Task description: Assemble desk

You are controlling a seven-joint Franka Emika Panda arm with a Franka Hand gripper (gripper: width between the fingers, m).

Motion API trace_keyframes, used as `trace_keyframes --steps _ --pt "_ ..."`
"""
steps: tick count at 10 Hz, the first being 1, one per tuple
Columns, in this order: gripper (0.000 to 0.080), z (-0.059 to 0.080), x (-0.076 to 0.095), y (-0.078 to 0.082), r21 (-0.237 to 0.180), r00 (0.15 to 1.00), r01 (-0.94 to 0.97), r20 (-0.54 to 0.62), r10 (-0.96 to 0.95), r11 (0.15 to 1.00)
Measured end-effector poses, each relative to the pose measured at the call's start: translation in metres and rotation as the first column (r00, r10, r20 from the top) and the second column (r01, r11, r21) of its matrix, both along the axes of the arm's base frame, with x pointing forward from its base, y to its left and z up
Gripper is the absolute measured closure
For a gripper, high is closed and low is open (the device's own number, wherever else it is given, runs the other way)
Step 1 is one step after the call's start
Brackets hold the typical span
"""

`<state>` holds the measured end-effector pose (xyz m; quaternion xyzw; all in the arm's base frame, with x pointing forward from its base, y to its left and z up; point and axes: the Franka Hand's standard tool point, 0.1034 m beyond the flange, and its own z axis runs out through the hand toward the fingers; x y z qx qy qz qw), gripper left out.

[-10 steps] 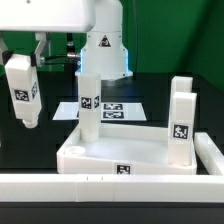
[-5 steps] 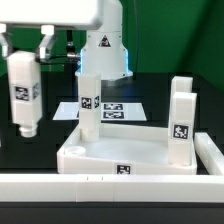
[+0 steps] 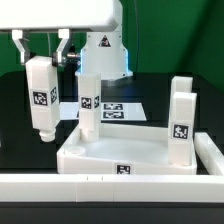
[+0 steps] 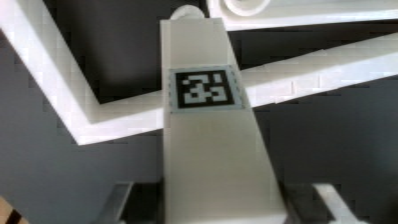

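My gripper (image 3: 40, 56) is shut on a white square-section leg (image 3: 42, 95) and holds it upright in the air, just off the desk top's corner on the exterior view's left. The wrist view shows the held leg (image 4: 210, 130) with its tag between my fingers (image 4: 128, 200), and the top's rim (image 4: 107, 110) below. The desk top (image 3: 120, 155) lies tray-side up. One leg (image 3: 88, 100) stands in its back left corner. Two more legs (image 3: 181, 125) stand on its right side.
The marker board (image 3: 118, 110) lies flat behind the desk top. The long white border wall (image 3: 50, 186) runs along the front and up the exterior view's right side (image 3: 212, 150). The robot's base (image 3: 105, 50) stands at the back.
My gripper has carried the leg toward the exterior view's right, from the far left to just beside the desk top's left corner.
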<state>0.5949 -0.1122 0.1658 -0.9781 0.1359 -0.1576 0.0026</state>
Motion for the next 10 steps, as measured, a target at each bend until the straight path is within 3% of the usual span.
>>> trace_keyframes --steps 3,10 --pt "0.0508 -0.002 0.006 0.024 -0.014 0.998 -0.050 0.023 0.051 0.999" --pt "0.0508 -0.008 -0.002 0.028 -0.020 0.998 -0.051 0.026 0.052 0.998"
